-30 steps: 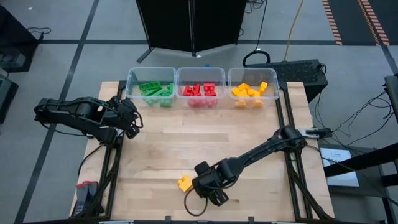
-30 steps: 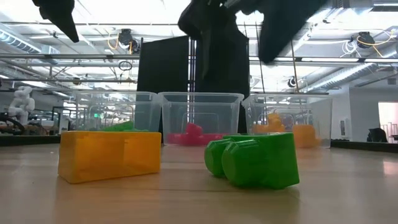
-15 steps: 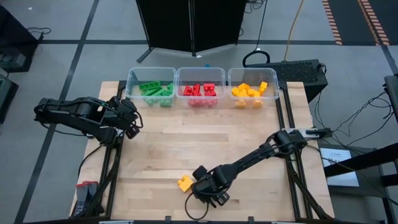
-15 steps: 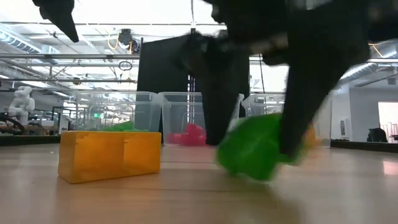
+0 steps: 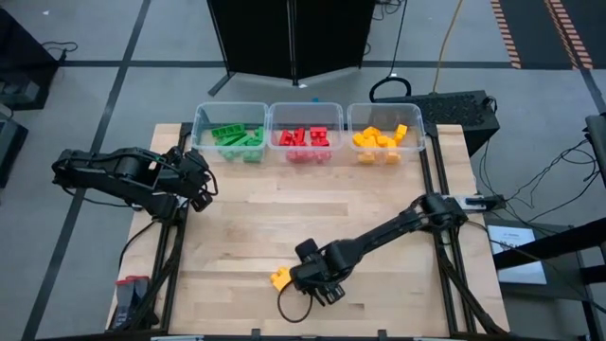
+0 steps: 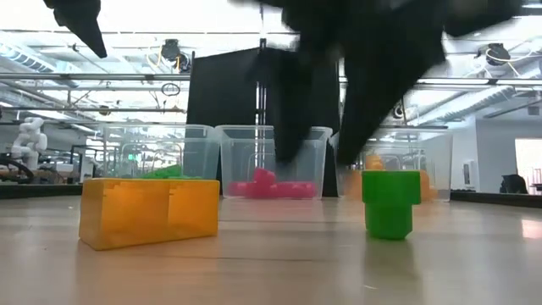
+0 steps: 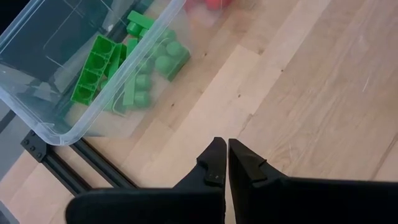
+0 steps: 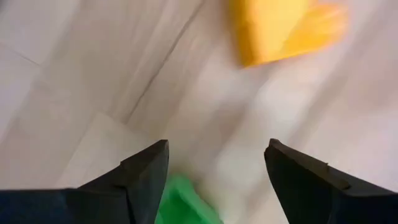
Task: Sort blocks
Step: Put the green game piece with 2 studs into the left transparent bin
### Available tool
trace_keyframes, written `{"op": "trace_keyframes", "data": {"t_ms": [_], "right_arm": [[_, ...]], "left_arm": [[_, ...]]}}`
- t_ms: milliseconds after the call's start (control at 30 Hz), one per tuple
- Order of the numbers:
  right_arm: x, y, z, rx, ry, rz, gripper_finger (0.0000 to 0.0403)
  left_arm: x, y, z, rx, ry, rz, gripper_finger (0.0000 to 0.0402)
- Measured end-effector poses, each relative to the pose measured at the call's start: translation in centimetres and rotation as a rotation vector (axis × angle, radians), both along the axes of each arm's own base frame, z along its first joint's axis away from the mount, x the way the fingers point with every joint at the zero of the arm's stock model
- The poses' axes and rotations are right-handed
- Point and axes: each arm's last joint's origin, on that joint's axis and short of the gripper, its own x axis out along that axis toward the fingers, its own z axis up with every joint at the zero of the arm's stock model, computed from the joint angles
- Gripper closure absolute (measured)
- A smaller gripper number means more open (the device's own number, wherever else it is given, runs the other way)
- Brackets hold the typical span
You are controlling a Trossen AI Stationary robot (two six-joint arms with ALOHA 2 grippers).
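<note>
At the left edge of the high view I see the left gripper (image 5: pixel 202 187) pinched shut and empty. Lower centre, a yellow block (image 5: pixel 280 278) lies beside my right gripper (image 5: pixel 315 281), fingers spread wide over a green block (image 6: pixel 390 202) that has just been moved.
</note>
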Motion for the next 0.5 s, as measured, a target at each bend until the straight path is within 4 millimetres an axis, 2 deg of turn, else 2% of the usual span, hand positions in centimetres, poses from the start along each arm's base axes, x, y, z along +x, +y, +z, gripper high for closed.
{"op": "trace_keyframes", "data": {"t_ms": [100, 167, 367, 500], "right_arm": [[-0.6, -0.5, 3.3, 0.026, -0.066, -0.001, 0.0145], [-1.1, -0.6, 4.5, 0.029, -0.076, 0.021, 0.0145], [-2.5, -0.5, 5.0, -0.015, 0.0, 0.104, 0.0145], [-2.9, 0.1, 3.4, -0.063, 0.075, 0.215, 0.0145]], "left_arm": [[0.0, 0.0, 0.0, 0.001, 0.001, -0.001, 0.0402], [0.0, 0.0, 0.0, 0.003, 0.004, -0.006, 0.0402], [0.0, 0.0, 0.0, 0.01, 0.009, -0.018, 0.0402], [0.0, 0.0, 0.0, 0.009, 0.009, -0.018, 0.0402]]}}
